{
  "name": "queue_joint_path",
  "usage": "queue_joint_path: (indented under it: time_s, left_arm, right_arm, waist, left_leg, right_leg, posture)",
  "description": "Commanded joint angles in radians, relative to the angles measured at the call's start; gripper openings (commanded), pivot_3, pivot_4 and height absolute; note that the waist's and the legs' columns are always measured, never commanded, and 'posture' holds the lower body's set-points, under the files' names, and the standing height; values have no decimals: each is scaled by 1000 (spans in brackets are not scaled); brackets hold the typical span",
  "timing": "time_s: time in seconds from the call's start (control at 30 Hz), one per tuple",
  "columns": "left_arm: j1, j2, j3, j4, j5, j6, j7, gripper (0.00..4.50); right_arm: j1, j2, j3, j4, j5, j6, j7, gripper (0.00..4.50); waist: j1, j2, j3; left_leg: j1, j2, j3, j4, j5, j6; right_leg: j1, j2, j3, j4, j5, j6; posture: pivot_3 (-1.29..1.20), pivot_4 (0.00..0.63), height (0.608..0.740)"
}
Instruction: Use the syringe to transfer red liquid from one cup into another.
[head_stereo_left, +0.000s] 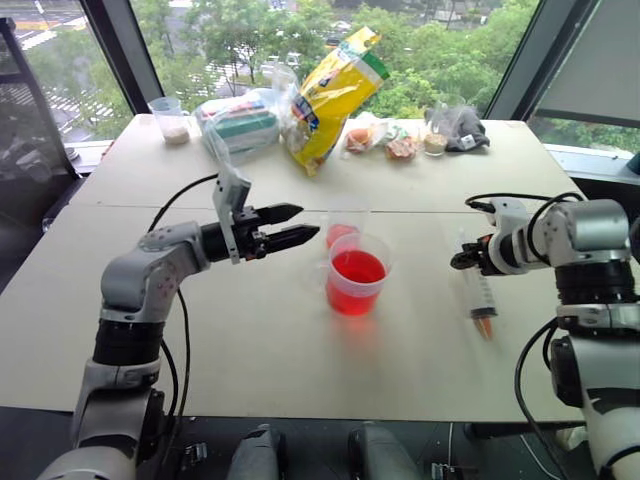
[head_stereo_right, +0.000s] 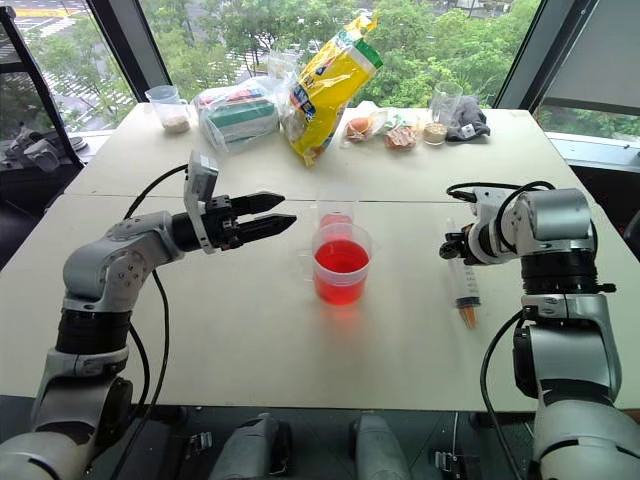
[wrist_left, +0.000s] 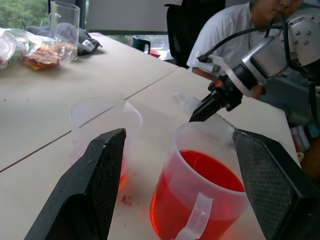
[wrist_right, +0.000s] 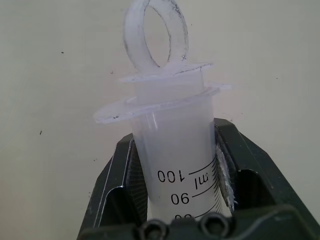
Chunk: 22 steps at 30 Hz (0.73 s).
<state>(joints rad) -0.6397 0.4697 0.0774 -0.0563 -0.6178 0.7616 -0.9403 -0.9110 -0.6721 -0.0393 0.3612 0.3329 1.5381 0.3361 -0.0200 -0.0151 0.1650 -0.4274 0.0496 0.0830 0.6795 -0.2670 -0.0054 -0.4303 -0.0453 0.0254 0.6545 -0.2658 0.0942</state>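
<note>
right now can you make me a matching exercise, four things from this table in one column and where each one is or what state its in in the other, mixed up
Things:
1. syringe
2. spouted cup
3. narrow cup
4. left gripper

States:
a. open, level, beside the cups
b. clamped by the barrel in the right gripper, orange tip down
c. holds much red liquid
d. just behind the wider cup, only a little red

Pairs: 1-b, 2-c, 3-d, 4-a

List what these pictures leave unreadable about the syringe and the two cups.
- Clear plastic syringe barrel, right wrist view: lower scale cut off behind the right pincer.
- Narrow clear cup, eye views: liquid level hidden behind the wide spouted cup.
- Syringe's contents: too small in eye views.
</note>
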Motion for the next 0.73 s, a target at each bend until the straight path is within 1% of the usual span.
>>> queue_joint_path:
  time_s: [0.03,0.07,0.1,0.2,0.27,0.37,0.43,0.53,0.63,0.73]
  left_arm:
    - [-7,21,12,-41,-23,6,0,3506]
    - [-7,26,11,-41,-25,8,-1,3524]
    - [-6,29,11,-42,-28,11,-2,3524]
    - [-2,39,12,-44,-33,17,-4,3524]
    - [4,51,11,-49,-36,21,-10,3524]
    - [17,81,14,-61,-44,27,-18,3524]
    - [32,109,22,-70,-54,36,-28,3524]
    - [60,161,33,-91,-65,51,-47,3524]
    - [93,220,50,-122,-86,71,-69,3524]
    - [106,265,76,-125,-111,88,-87,3524]
  right_arm:
    - [-14,36,-18,-1,-6,-15,-1,1967]
    - [-14,41,-24,-10,-4,-13,1,2522]
    - [-14,45,-29,-20,-4,-9,3,2864]
    - [-10,33,-38,-68,1,12,11,4404]
    - [8,5,-32,-139,10,11,27,4463]
    - [60,-75,-32,-330,47,1,77,4463]
    - [94,-123,-61,-471,109,18,135,4463]
    - [152,-226,-137,-697,238,36,265,4463]
    - [263,-364,-242,-885,351,-6,414,4463]
    - [389,-447,-350,-973,394,-67,501,4463]
  waist:
    - [-1,0,0]
    - [-1,0,0]
    - [-1,0,0]
    - [2,0,0]
    - [7,0,0]
    - [10,0,0]
    - [8,0,0]
    - [3,0,0]
    - [7,0,0]
    - [7,0,0]
  left_leg:
    - [0,0,0,0,0,0]
    - [0,0,0,0,0,0]
    - [0,0,0,0,0,0]
    - [0,0,0,0,0,0]
    - [-1,0,0,0,0,0]
    - [-2,0,0,0,0,0]
    - [-2,0,0,0,0,1]
    - [-2,0,0,-1,-1,1]
    - [-1,1,-1,-3,-1,1]
    - [0,1,-2,-3,-1,1]
  right_leg:
    - [0,0,0,0,0,0]
    - [0,0,0,0,0,0]
    - [0,0,0,0,0,0]
    - [0,0,0,0,0,0]
    - [0,0,0,0,0,0]
    - [0,-1,0,-2,0,0]
    - [0,-1,-1,-4,0,0]
    - [0,-1,-1,-4,0,0]
    - [0,0,-1,-4,0,0]
    - [2,0,-2,-5,0,0]
  posture:
    - [0,150,740]
    - [0,150,740]
    - [0,150,740]
    - [0,150,740]
    - [0,150,740]
    - [0,150,740]
    - [0,150,740]
    - [0,150,740]
    - [0,150,740]
    - [0,150,740]
